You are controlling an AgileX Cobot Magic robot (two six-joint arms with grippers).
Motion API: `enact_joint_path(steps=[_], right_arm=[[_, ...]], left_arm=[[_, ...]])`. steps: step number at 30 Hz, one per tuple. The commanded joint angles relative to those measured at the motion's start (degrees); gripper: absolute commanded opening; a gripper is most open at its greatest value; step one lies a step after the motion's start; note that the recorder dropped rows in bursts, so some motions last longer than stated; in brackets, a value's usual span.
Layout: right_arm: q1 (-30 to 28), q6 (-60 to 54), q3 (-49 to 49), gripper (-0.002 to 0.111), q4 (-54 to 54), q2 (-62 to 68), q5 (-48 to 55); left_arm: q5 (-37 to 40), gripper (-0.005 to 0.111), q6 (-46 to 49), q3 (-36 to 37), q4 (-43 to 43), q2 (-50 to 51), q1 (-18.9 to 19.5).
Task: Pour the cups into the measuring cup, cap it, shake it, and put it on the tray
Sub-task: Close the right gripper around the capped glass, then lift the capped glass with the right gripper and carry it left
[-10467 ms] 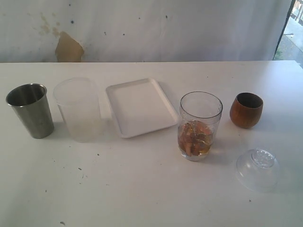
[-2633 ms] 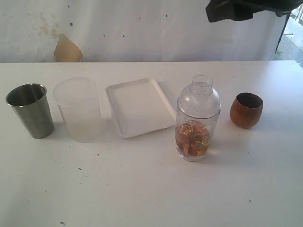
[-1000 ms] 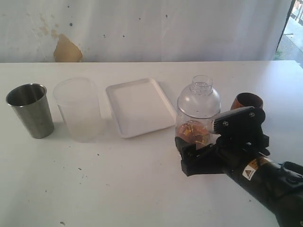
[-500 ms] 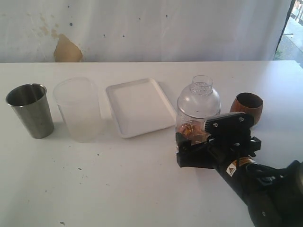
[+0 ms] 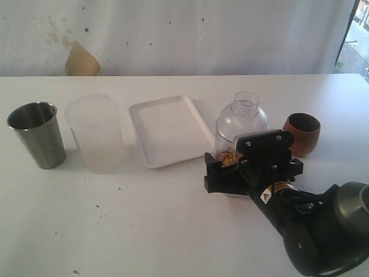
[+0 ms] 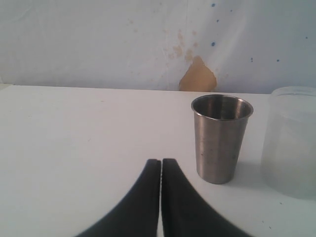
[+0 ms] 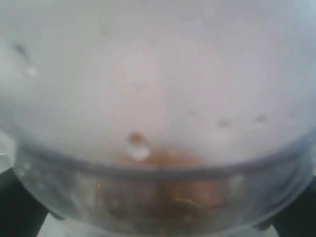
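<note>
Looking at the exterior view as a clock face: measuring cup (image 5: 226, 144) stands on the white table (image 5: 144, 219) just right of centre, clear domed lid (image 5: 243, 119) sitting on top, some amber-orange stuff in the bottom; the tray (image 5: 171, 130) is right beside it at 9 o'clock, empty; the brown wooden cup (image 5: 301, 134) sits near it at 3 o'clock. Right gripper (image 5: 229, 172) comes in from 5 o'clock, claw spread wide with the measuring cup's lower half between the fingers; can't tell if the pads actually touch it. Way over at 9 o'clock are the frosted cup (image 5: 95, 134) and the steel tumbler (image 5: 36, 134), both upright. Left gripper (image 6: 161, 161) is pinched tight with nothing in it, parked near the steel tumbler.
</note>
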Motion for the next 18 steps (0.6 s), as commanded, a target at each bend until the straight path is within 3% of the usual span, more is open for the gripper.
enact_joint_path(steps=[1, 7, 11, 14, 15, 16, 17, 18], right_arm=[[-0.02, -0.12, -0.33, 0.105, 0.25, 0.12, -0.91], [-0.02, -1.35, -0.33, 0.104, 2.35, 0.21, -2.1], [-0.02, -1.62, -0.33, 0.092, 2.61, 0.21, -2.6], [-0.02, -1.62, -0.33, 0.064, 2.61, 0.21, -2.6], [-0.02, -1.62, -0.33, 0.049, 2.61, 0.21, -2.4], [-0.02, -1.62, -0.33, 0.031, 2.61, 0.21, -1.69], [-0.02, -1.62, -0.33, 0.001, 2.49, 0.21, -0.55], [-0.02, -1.72, -0.33, 0.002, 2.49, 0.21, -0.45]], left_arm=[[-0.66, 0.001, -0.16, 0.39, -0.13, -0.26, -0.4], [-0.66, 0.001, -0.16, 0.39, -0.13, -0.26, -0.4], [-0.66, 0.001, -0.16, 0.39, -0.13, -0.26, -0.4], [-0.66, 0.001, -0.16, 0.39, -0.13, -0.26, -0.4], [-0.66, 0.001, -0.16, 0.39, -0.13, -0.26, -0.4], [-0.66, 0.001, -0.16, 0.39, -0.13, -0.26, -0.4], [-0.66, 0.001, -0.16, 0.39, -0.13, -0.26, -0.4], [-0.66, 0.001, -0.16, 0.39, -0.13, -0.26, -0.4]])
